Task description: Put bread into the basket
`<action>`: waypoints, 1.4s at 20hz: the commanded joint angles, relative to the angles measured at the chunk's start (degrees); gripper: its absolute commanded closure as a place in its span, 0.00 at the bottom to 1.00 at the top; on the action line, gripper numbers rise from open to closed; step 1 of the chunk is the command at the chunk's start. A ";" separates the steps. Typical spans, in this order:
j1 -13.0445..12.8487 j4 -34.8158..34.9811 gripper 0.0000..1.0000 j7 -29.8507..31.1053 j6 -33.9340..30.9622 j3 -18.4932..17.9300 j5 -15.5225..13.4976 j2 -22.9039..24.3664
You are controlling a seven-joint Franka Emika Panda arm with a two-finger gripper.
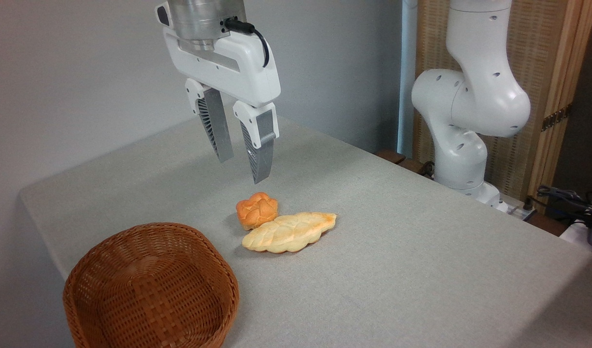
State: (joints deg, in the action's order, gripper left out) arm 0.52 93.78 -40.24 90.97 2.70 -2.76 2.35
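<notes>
The bread [288,232], a long pale yellow braided loaf with toasted tips, lies flat on the grey table near the middle. The basket [151,287], round reddish-brown wicker with nothing in it, stands at the lower left, to the left of the loaf. My gripper [242,170] hangs in the air above and behind the loaf, fingers pointing down and open, nothing between them. Its fingertips are well above the table.
A small round orange-brown knotted bun [257,210] touches the loaf's upper left end. The robot's white base [465,111] stands at the table's far right edge, with cables [566,198] beside it. The table's left edge runs just left of the basket.
</notes>
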 commanded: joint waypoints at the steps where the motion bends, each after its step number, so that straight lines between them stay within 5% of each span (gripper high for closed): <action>1: -0.26 -0.53 0.00 -0.90 -0.18 -0.51 -0.40 0.03; 28: -0.08 0.26 0.00 -0.37 2.80 -0.16 -0.49 0.12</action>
State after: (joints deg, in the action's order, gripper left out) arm 0.53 93.75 -40.24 91.56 2.70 -2.76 2.35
